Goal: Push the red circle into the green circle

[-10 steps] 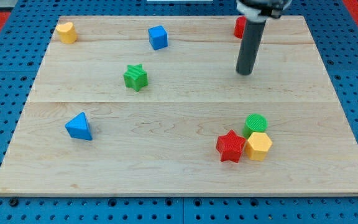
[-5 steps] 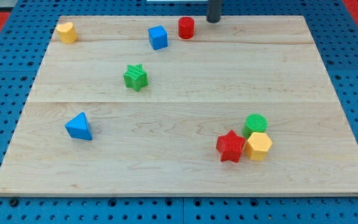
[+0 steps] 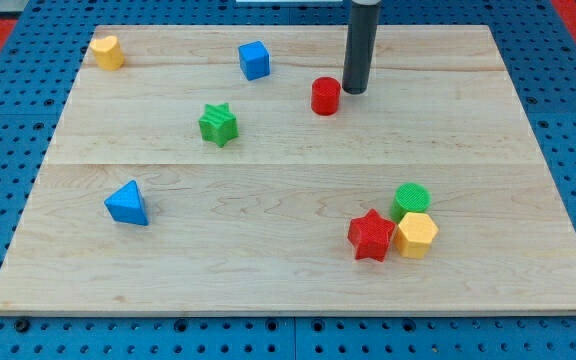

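Note:
The red circle (image 3: 325,96) stands on the wooden board (image 3: 168,270), above the middle and a little right of centre. The green circle (image 3: 410,198) stands at the lower right, touching a yellow hexagon (image 3: 416,235) just below it, with a red star (image 3: 371,236) to that one's left. My tip (image 3: 354,89) is down on the board just right of the red circle, close to its upper right edge. The dark rod rises out of the view's top.
A blue cube (image 3: 254,60) is near the top, left of the red circle. A green star (image 3: 218,124) sits left of centre. A yellow block (image 3: 108,51) is at the top left corner. A blue triangle (image 3: 127,204) is at the lower left.
The red circle went from the top right to the top middle, then down and right to its place now. My tip moved from right of centre up to the top edge, then down beside the circle.

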`<action>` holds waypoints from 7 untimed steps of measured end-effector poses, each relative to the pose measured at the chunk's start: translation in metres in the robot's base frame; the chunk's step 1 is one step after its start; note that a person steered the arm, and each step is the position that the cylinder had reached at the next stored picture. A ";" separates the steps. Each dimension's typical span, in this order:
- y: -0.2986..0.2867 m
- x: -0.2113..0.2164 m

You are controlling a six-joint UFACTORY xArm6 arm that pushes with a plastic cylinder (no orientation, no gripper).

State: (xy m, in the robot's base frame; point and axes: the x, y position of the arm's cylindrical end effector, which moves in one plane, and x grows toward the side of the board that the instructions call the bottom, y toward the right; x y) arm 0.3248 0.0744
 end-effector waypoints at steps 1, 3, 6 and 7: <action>-0.006 -0.027; -0.054 -0.002; 0.004 0.094; -0.013 0.084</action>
State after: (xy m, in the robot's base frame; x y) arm 0.4093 0.0613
